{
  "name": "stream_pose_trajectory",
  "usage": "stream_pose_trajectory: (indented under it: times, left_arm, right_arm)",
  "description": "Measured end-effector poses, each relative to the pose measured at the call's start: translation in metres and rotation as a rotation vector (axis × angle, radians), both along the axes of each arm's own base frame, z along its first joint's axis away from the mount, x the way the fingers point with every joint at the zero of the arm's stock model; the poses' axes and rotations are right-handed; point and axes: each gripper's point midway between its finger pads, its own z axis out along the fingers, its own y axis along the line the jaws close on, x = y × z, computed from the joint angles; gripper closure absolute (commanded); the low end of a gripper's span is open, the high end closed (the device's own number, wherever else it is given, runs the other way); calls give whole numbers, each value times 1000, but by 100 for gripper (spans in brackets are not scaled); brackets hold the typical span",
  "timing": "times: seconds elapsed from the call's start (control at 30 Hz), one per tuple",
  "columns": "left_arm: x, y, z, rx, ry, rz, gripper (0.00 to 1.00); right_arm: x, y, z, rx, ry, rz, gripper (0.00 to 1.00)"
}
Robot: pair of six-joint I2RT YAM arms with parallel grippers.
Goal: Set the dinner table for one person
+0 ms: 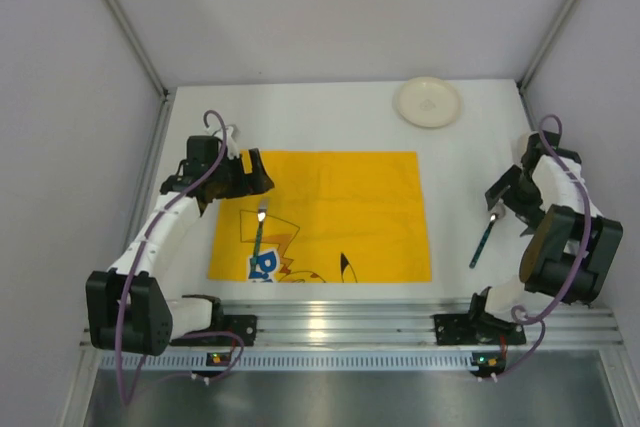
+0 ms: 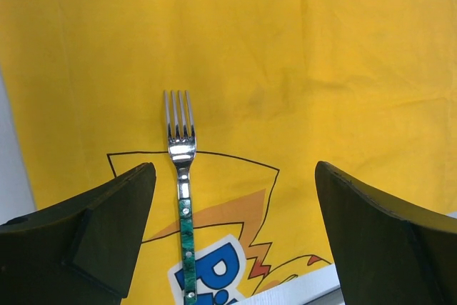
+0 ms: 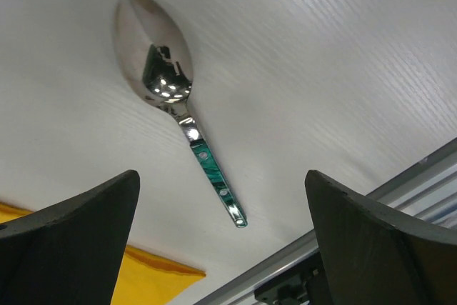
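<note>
Left fingers (image 2: 93, 233) spread over fork (image 2: 181, 148) (right fingers (image 3: 71, 241): spoon (image 3: 161, 69)).

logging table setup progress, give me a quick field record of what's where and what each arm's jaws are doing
table: white, rail along near edge
mat: yellow printed cloth, centre of table
fork: flat on the mat's left part, tines pointing away from the arms
spoon: on bare table right of mat, bowl at far end
plate: far right of table, off the mat
left gripper: above the fork, jaws open, holding nothing
right gripper: above the spoon, jaws open, holding nothing
</note>
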Motion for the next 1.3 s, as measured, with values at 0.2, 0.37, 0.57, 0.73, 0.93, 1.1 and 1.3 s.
stream_pose_trajectory:
  times: [0.2,0.37,0.57,0.73,0.93,1.1,1.3]
  left_arm:
    - [-5,-5,-5,-22,12,-26,1]
    - [-3,-7,-9,-25,12,-42,1]
    - [-1,-9,-16,-31,30,-50,1]
    - [-1,-9,-16,-30,30,-54,1]
    - [1,-11,-21,-36,40,-59,1]
    - [3,-10,-27,-42,66,-33,1]
    - [17,-3,-13,-17,47,22,1]
  right_arm:
    - [-10,-2,-22,20,84,-1,11]
    - [-21,16,-52,42,199,58,34]
    - [-15,30,-64,10,260,149,83]
    - [-16,25,-64,-25,304,161,100]
    - [7,31,-53,-195,323,304,100]
    - [65,99,-15,-280,151,520,100]
    - [68,204,2,-185,3,738,100]
